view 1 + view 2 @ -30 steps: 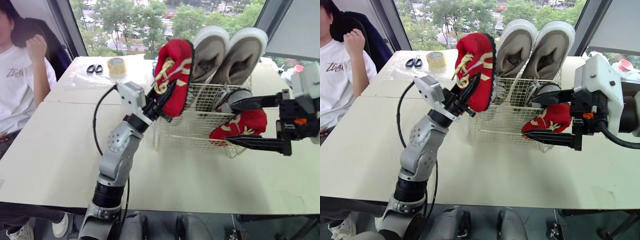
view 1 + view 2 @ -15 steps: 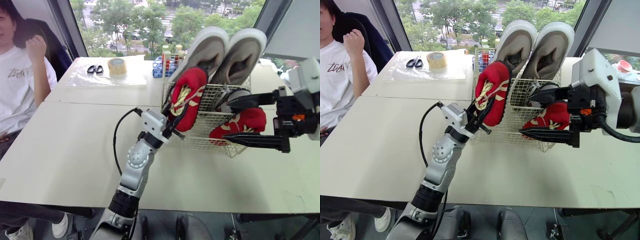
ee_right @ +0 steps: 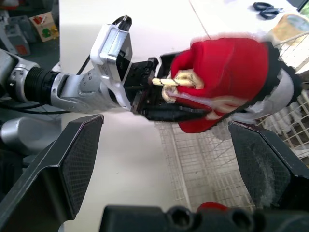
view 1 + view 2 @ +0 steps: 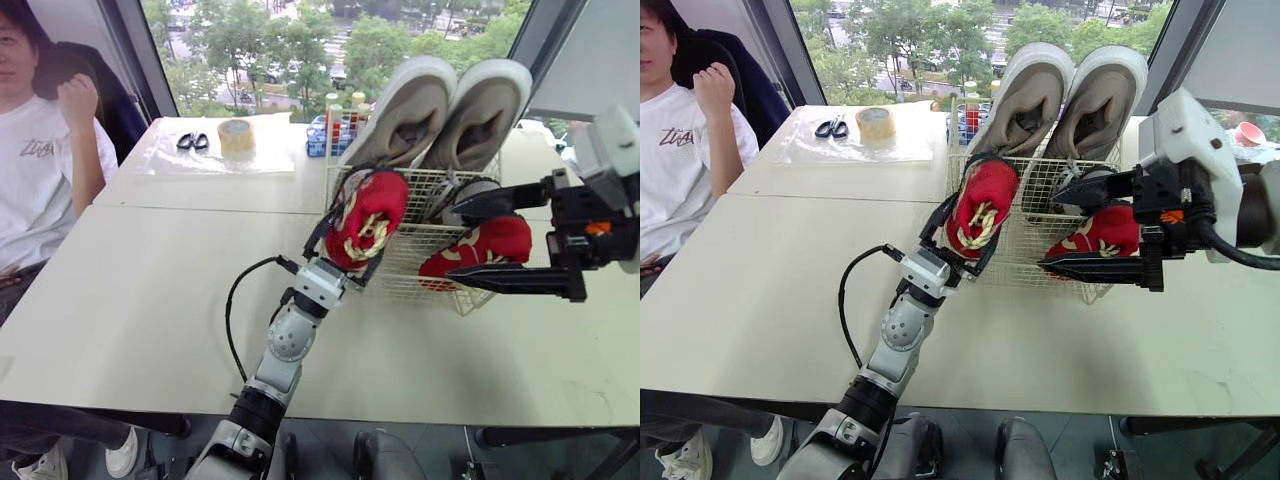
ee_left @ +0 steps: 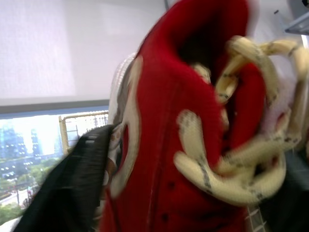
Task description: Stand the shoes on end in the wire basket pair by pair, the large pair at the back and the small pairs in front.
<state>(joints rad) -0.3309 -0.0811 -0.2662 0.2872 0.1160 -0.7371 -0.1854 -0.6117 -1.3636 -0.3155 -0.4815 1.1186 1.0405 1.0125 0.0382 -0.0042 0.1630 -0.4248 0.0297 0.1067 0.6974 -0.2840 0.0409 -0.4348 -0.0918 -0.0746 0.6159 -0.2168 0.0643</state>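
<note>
Left eye view: left pincer (image 4: 345, 237) is opening round the red canvas shoe with cream laces (image 4: 372, 205). The shoe sits at the front-left corner of the white wire basket (image 4: 425, 272) on the pale desk (image 4: 150, 280). Its long axis is steep, upper end tipped toward the back. I can't tell whether its lower end is inside the front wire. The large grey pair with white soles (image 4: 440, 100) stands on end at the back. The matching red shoe (image 4: 492, 240) lies low in the front-right corner, between the spread fingers of the right pincer (image 4: 450, 246).

Left wrist view: laces face the camera and the black fingers stand open at the shoe's sides.

Right wrist view: jaws wide apart, the same shoe ahead.

My read: the shoe needs to go straight down, and the left arm is already on it
</note>
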